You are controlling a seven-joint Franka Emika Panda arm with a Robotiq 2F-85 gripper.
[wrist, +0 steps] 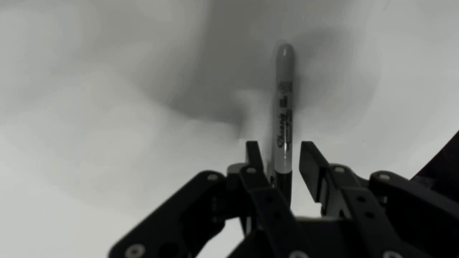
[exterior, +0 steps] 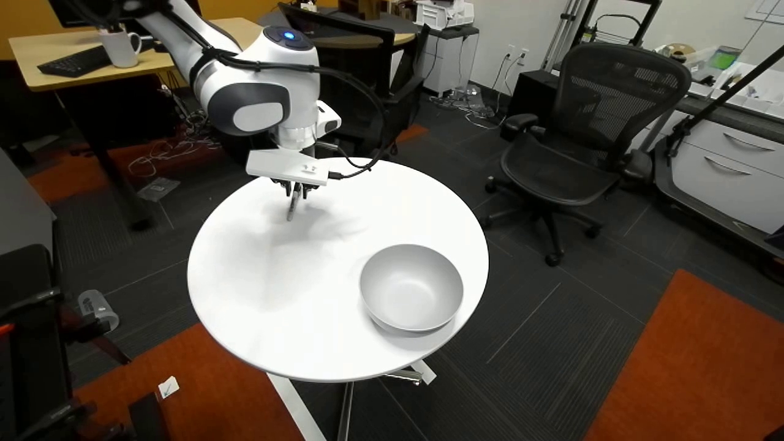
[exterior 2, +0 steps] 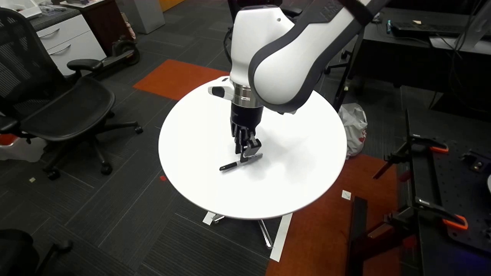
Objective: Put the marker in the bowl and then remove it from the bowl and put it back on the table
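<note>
The marker point(wrist: 284, 104) has a grey body with printed writing and a black cap. It lies on the white round table point(exterior 2: 199, 134); its black cap end shows in an exterior view point(exterior 2: 229, 166). In the wrist view it runs between the fingers of my gripper point(wrist: 278, 152), with a gap on both sides; the left finger partly hides the cap. The gripper is open, low over the table around the marker, in both exterior views point(exterior: 297, 190) point(exterior 2: 244, 153). The silver-grey bowl point(exterior: 410, 288) stands near the table's edge, apart from the gripper, with nothing seen inside. It does not show in the wrist view.
A black mesh chair point(exterior: 588, 122) stands on the floor beside the table. A wooden desk point(exterior: 30, 46) with a mug and keyboard is behind the arm. A black bench point(exterior 2: 460, 191) with orange-handled clamps stands near the table.
</note>
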